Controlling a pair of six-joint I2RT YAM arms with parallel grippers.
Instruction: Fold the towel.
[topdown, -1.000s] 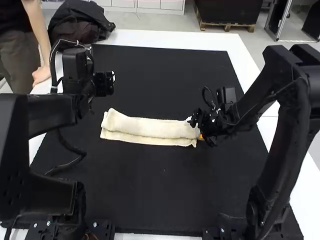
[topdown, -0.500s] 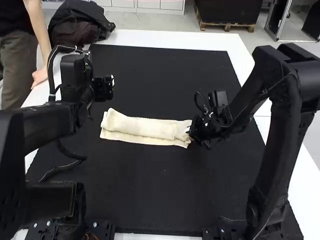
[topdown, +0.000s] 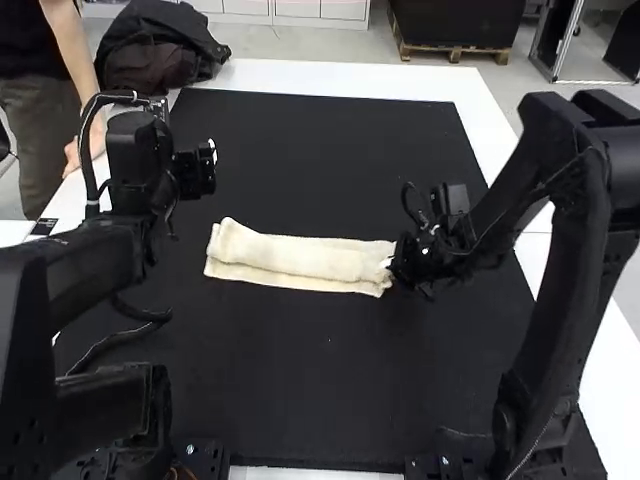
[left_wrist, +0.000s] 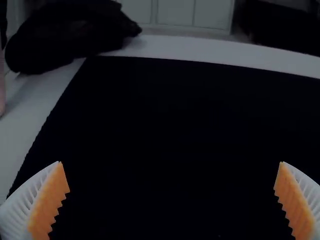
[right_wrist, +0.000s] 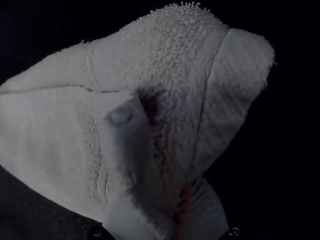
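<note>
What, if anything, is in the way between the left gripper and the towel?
Nothing visible. The left gripper is open; the right gripper is at the right end of the towel, off that path.

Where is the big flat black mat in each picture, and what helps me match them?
High view: the mat covers most of the white table.
Left wrist view: the mat stretches beyond the white ribbed left gripper to the table's border.
Right wrist view: the mat is the dark surface around the cream terry towel.
Landmarks: that border links high and left wrist views; the towel links high and right wrist.
</note>
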